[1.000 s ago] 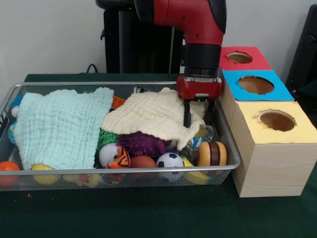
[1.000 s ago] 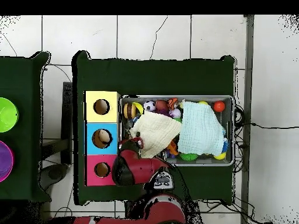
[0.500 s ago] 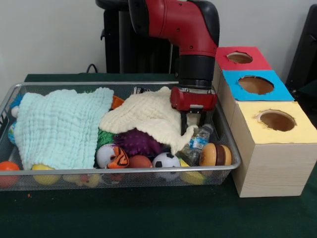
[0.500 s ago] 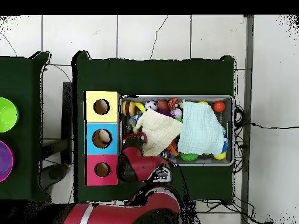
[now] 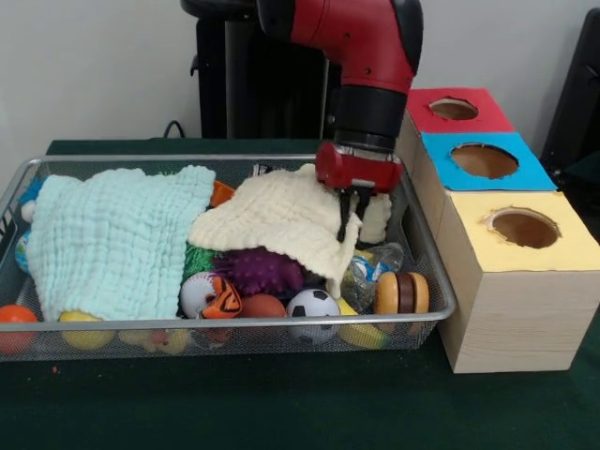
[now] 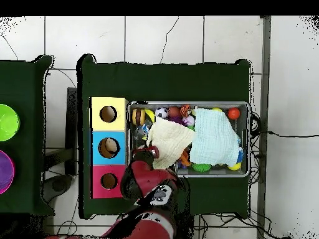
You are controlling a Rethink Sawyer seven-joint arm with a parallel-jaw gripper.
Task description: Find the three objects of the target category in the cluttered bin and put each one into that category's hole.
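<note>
Overhead, the pincer (image 5: pixel 348 217) pinches the cream cloth (image 5: pixel 281 220) in the wire bin (image 5: pixel 441 281); no readable labels

You are looking at a robot test lab, not a home. A green-covered table (image 6: pixel 165 81) stands on a bare tiled floor (image 6: pixel 165 38), holding a wire bin (image 5: pixel 427 253) and a wooden sorting box (image 5: pixel 511 309) with colour-coded holes.
</note>
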